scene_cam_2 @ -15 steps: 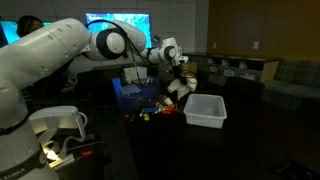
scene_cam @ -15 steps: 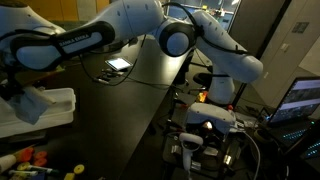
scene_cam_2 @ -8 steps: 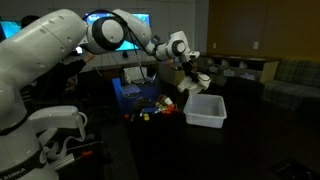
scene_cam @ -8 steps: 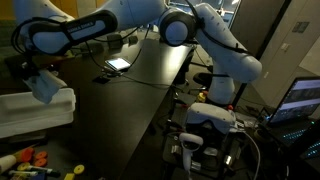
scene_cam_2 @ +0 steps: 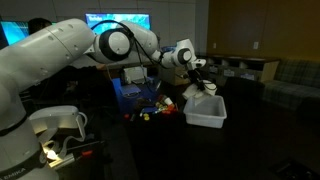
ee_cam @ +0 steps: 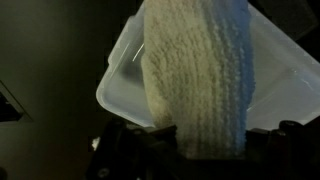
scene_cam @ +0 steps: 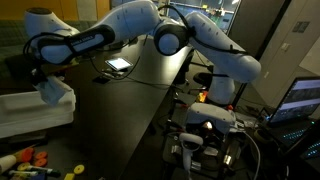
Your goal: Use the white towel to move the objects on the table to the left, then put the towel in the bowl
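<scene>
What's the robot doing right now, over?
Gripper shut on the white towel. Towel hanging over the bowl, not yet dropped. Toys beside the bowl, not in the path.

Legible text, labels, brands, numbers: none recorded. Faint marking on the robot base (scene_cam_2: 48, 150) and content of the lit screen (scene_cam_2: 118, 20) are rendered too small to be read.

lit tablet (scene_cam: 118, 64) lying flat, big glowing screen (scene_cam_2: 138, 20) at back, laptop (scene_cam: 303, 100) off to side, couch (scene_cam_2: 290, 75) behind
</scene>
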You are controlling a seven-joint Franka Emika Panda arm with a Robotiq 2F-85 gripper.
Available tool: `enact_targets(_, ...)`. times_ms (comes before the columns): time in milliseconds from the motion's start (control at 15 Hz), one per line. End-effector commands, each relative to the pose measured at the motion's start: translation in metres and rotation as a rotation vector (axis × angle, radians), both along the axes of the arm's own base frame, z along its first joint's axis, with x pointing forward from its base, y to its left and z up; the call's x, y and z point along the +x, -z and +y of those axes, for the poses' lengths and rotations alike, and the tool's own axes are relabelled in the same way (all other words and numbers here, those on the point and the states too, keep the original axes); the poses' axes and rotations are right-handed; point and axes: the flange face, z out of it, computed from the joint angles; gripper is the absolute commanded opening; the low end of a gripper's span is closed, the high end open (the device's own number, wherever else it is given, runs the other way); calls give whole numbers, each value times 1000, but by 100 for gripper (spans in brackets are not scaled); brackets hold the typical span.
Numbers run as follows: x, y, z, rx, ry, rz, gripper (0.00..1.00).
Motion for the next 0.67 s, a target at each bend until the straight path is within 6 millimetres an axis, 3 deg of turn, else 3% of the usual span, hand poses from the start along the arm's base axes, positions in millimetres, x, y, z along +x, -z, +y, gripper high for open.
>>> enact_targets(0, 17, 19, -6, -47, 6, -53, 10)
enact_targets(67, 20, 23, -11, -62, 27, -73, 36)
enact_targets(200, 25, 25, -22, -58, 51, -93, 39)
enact_targets(400, 30, 17, -30, -28, 67, -119, 62)
enact_targets(600, 34, -3, -38, 1, 68, -130, 86)
